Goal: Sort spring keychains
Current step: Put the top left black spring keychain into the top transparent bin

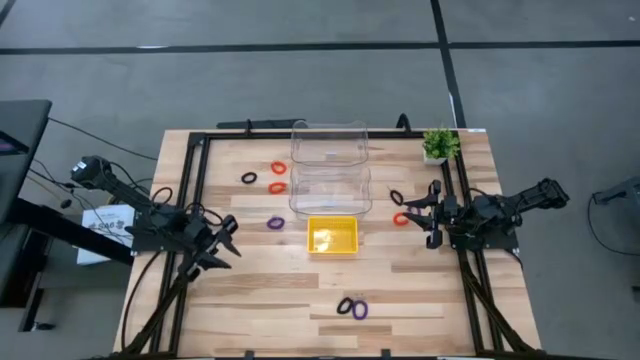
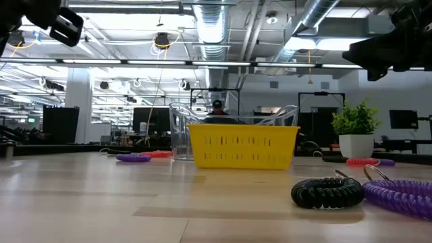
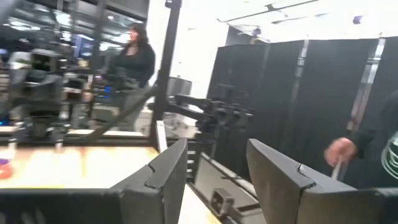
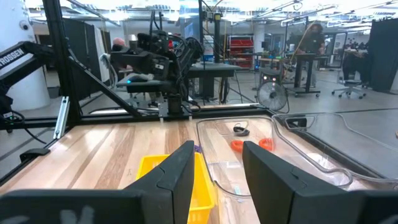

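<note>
Both the left gripper (image 1: pixel 222 243) and right gripper (image 1: pixel 428 214) hung empty with fingers spread (likely ready), spring keychains (image 1: pixel 277 178) scattered beyond their fingertips, unsorted.

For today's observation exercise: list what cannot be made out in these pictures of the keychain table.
- Low view: purple spring keychain cut off by the right edge.
- Low view: clear bin mostly hidden behind the yellow tray.
- High view: keychain coils too small to count.
- Left wrist view: table largely out of frame, blurred.

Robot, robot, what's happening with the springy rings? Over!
Both end effectors, left and right, open, empty. Spring keychains scattered on table, unsorted. Yellow tray empty.
</note>
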`<state>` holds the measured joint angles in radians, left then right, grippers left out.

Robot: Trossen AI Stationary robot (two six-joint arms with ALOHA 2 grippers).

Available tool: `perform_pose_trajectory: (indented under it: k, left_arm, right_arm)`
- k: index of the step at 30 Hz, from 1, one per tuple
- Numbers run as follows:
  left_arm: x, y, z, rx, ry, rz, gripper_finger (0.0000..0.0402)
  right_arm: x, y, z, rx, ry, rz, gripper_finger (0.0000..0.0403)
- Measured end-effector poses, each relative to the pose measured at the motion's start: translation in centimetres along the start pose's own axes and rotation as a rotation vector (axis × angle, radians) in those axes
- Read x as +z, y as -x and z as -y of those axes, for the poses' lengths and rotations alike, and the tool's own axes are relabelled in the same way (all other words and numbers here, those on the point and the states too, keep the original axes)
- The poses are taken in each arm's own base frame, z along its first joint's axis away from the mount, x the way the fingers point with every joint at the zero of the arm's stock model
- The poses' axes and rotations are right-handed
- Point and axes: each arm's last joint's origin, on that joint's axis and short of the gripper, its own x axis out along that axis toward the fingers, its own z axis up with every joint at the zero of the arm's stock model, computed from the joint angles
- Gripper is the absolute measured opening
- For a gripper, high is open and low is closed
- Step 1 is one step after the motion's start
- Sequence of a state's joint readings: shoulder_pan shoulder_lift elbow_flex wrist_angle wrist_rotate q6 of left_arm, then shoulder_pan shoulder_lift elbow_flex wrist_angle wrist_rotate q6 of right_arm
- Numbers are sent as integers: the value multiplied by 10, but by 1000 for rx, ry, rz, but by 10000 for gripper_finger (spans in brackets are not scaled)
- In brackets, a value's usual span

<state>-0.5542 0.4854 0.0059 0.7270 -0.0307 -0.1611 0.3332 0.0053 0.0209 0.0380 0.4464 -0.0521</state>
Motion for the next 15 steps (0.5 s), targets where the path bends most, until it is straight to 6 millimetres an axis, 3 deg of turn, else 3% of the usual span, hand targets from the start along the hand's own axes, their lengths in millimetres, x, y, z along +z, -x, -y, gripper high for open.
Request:
perform_pose_trajectory:
  k: [5,10,15]
  left_arm:
    - [0,0,-3,93,12,8,164]
    - [1,1,-8,261,246,72,164]
    - [1,1,-11,371,319,128,164]
  right_arm:
    - [0,0,0,0,0,0,130]
    - [0,0,0,0,0,0,130]
    - [0,0,0,0,0,0,130]
